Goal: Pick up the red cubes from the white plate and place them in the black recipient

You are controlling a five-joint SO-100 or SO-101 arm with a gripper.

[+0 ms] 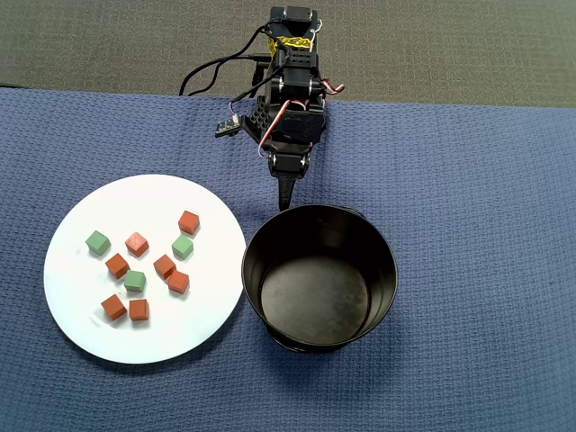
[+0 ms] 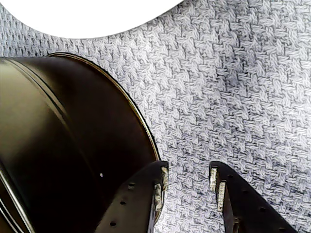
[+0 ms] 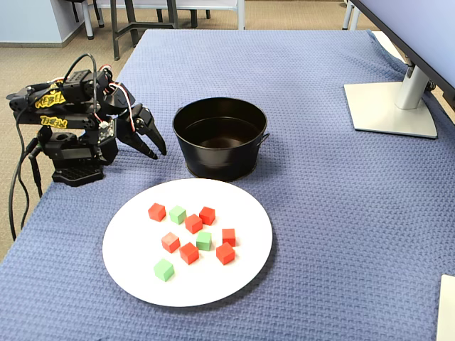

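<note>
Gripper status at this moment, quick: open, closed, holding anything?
Gripper: open and empty, fingers parted over bare cloth beside the black bowl; all the red cubes sit on the white plate.

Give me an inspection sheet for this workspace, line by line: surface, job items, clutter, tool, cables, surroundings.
Surface: blue woven cloth covering the table.
Job's things: seven red cubes on the white plate; black bowl beside the plate, nothing inside it.
Clutter: three green cubes mixed among the red ones on the plate.
Tool: tool slightly open, holding nothing, low over the cloth just outside the bowl's wall.
Cables: black cables run from the arm base off the table edge in the fixed view.
Surroundings: monitor stand on the far corner of the cloth; carpet floor and chair legs beyond the table.
</note>
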